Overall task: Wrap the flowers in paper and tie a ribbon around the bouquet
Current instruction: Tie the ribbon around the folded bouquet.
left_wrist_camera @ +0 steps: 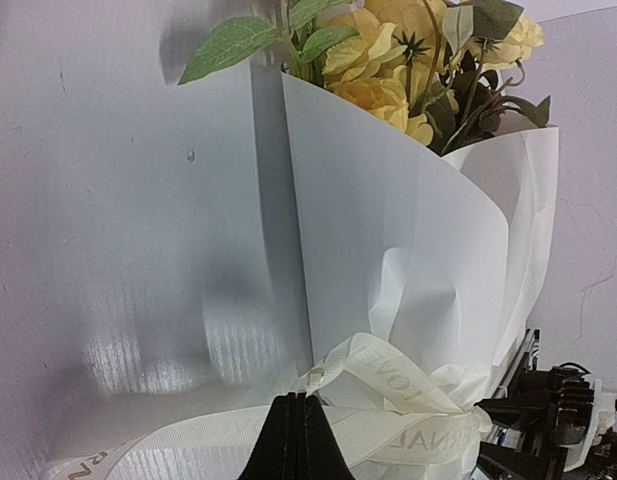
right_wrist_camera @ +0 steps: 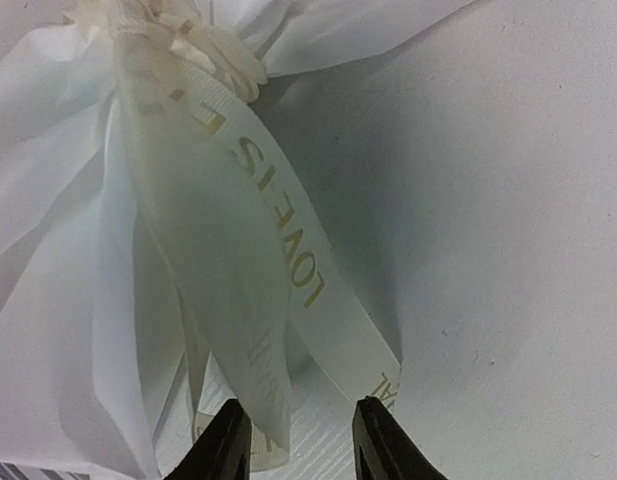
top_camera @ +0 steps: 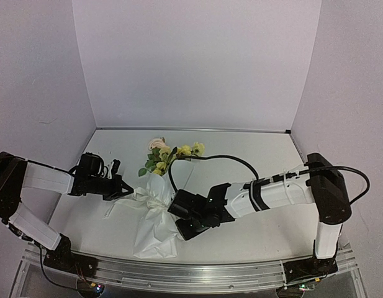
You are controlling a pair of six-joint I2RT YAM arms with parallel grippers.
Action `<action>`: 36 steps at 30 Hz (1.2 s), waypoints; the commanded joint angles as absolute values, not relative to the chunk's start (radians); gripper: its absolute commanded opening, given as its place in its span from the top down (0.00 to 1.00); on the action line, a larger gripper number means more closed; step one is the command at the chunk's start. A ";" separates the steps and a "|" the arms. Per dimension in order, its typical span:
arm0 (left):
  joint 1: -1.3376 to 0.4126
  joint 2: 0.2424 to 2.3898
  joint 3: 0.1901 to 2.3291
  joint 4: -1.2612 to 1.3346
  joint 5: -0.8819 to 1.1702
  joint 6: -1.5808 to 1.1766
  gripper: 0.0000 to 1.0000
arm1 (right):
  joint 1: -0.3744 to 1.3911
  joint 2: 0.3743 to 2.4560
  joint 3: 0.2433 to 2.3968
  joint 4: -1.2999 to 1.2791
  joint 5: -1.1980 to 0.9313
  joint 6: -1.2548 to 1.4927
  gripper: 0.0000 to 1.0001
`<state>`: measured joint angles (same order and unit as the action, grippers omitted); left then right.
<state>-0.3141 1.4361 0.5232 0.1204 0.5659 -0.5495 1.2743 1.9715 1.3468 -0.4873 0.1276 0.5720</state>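
Left pincer (left_wrist_camera: 300, 405) was pressed flat shut on the narrow off-white printed ribbon (left_wrist_camera: 388, 390), some way out from its knot. Right pincer (right_wrist_camera: 303, 435) stood part open; the ribbon's loose ends hung between its fingers, neither pad plainly touching. The bouquet (top_camera: 155, 208), yellow blossoms in a white paper cone, lay between my arms. Its foot was near the front edge of the white table (top_camera: 253, 149), its blossoms toward the back wall.
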 commanded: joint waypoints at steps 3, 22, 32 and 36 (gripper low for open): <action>-0.316 1.412 0.554 0.121 0.568 -0.534 1.00 | 1.275 2.005 1.408 -0.479 0.225 0.565 0.63; -0.316 1.328 0.521 0.114 0.477 -0.597 1.00 | 1.272 1.971 1.423 -0.496 0.363 0.589 1.00; -0.314 1.305 0.496 0.098 0.404 -0.648 1.00 | 1.256 1.900 1.390 -0.590 0.447 0.680 1.00; -0.310 1.319 0.487 0.099 0.393 -0.661 1.00 | 1.246 1.884 1.369 -0.595 0.455 0.711 1.00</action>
<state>-0.3199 1.3144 0.4942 0.0948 0.4569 -0.6381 1.2615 1.9444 1.4004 -0.5244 0.3912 0.6522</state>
